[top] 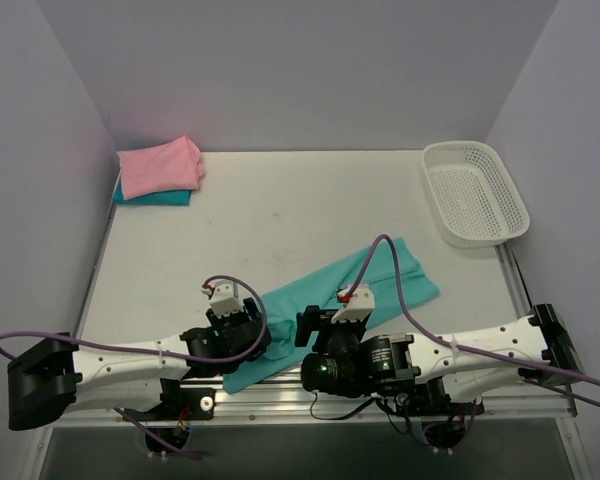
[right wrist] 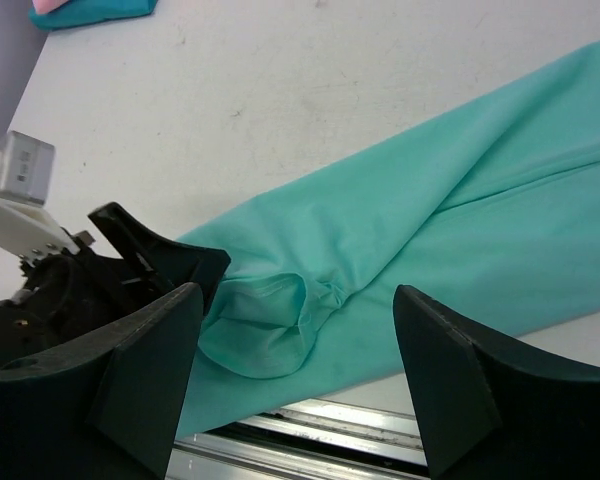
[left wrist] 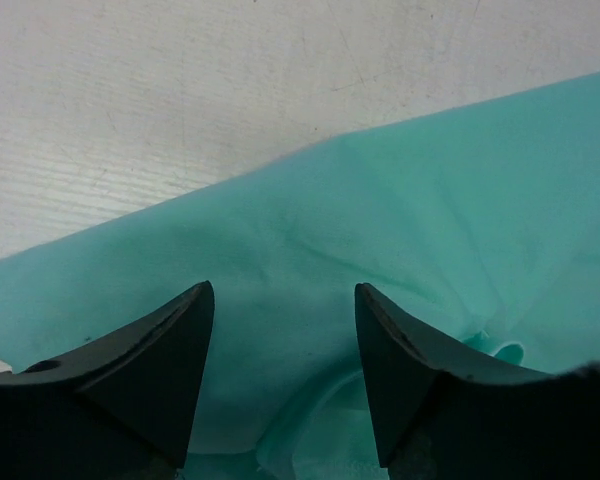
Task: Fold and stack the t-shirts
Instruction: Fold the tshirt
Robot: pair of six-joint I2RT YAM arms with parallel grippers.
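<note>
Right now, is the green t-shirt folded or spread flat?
Partly folded: the green t-shirt lies as a long narrow strip with doubled layers, its near end bunched.

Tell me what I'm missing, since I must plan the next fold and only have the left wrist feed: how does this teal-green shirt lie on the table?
Observer: The teal-green shirt is a long band running from the near edge diagonally toward the far right.
Operator: And the other end effector?
Observer: The right end effector is open above the shirt's bunched near end.
Operator: Anything stacked?
Observer: A folded pink shirt lies on a darker teal shirt at the far left corner.
</note>
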